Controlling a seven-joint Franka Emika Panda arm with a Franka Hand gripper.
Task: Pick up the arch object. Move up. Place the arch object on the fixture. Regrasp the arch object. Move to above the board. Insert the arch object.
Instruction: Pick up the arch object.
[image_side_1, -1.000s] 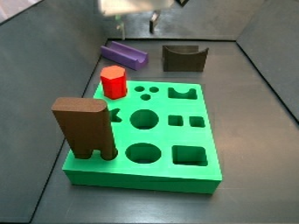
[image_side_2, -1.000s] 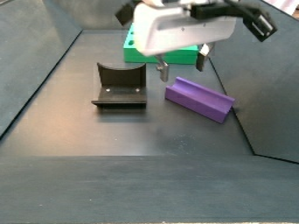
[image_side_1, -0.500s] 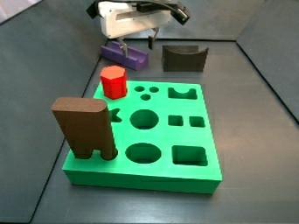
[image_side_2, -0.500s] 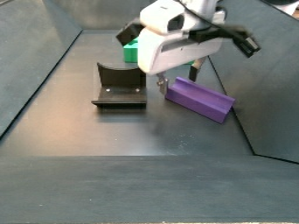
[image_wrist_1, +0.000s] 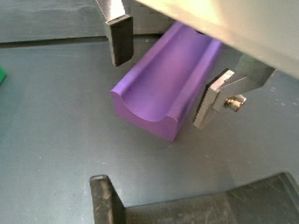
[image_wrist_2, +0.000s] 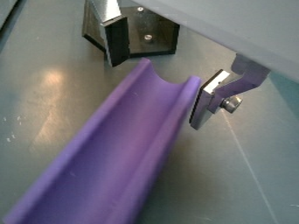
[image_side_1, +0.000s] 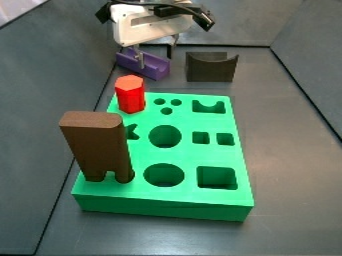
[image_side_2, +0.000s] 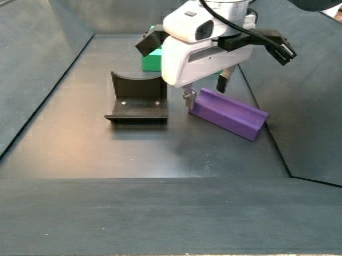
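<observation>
Your gripper (image_wrist_1: 163, 77) straddles one end of the arch object (image_wrist_1: 166, 79), fingers spread with visible gaps, not clamped. The arch object lies flat on the floor, notch upward, beside the fixture (image_side_2: 136, 99). Both side views show the board (image_side_1: 171, 150); in one the gripper's body hides most of it.

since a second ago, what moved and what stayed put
The end effector has come down from above the floor to the arch object, and its fingers now straddle one end, open, nothing gripped yet. The arch object, fixture, board, red peg and tall brown block stayed where they were.
</observation>
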